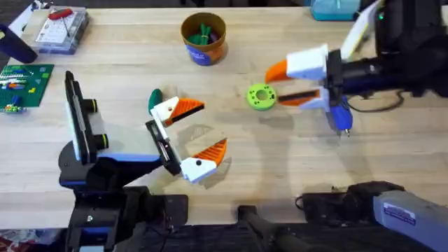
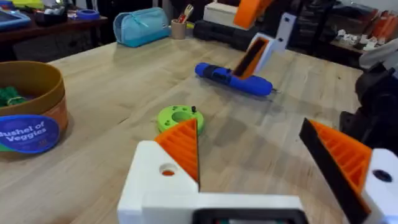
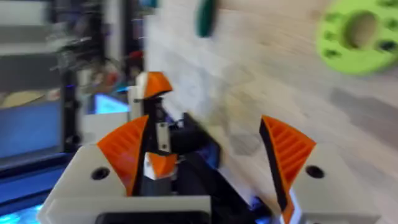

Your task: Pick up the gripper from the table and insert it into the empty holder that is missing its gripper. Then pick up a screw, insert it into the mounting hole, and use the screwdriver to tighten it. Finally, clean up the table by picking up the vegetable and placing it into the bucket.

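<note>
The gripper [image 1: 175, 109], a white block with an orange wedge, sits at the far end of the holder [image 1: 161, 145], the black rail on the left arm. In the left wrist view its mounting hole [image 2: 168, 170] shows orange. My left gripper [image 1: 213, 126] [image 2: 249, 143] is open with nothing between its fingers. My right gripper [image 1: 275, 85] [image 3: 205, 124] hovers open beside a green ring [image 1: 262, 96] [image 2: 179, 116] [image 3: 357, 32] that has a small dark screw [image 2: 194, 110] on it. The blue screwdriver [image 1: 339, 116] [image 2: 233, 78] lies under the right wrist. A green vegetable [image 1: 155, 99] [image 3: 205, 15] lies by the left gripper. The bucket [image 1: 203, 43] [image 2: 37, 118] stands at the back.
A tall black plate with yellow-ringed knobs [image 1: 80, 122] stands at the left. A clear parts box [image 1: 59, 28] and a green board [image 1: 21, 80] lie at the far left. A teal pouch [image 1: 336, 7] [image 2: 140, 26] sits at the back right.
</note>
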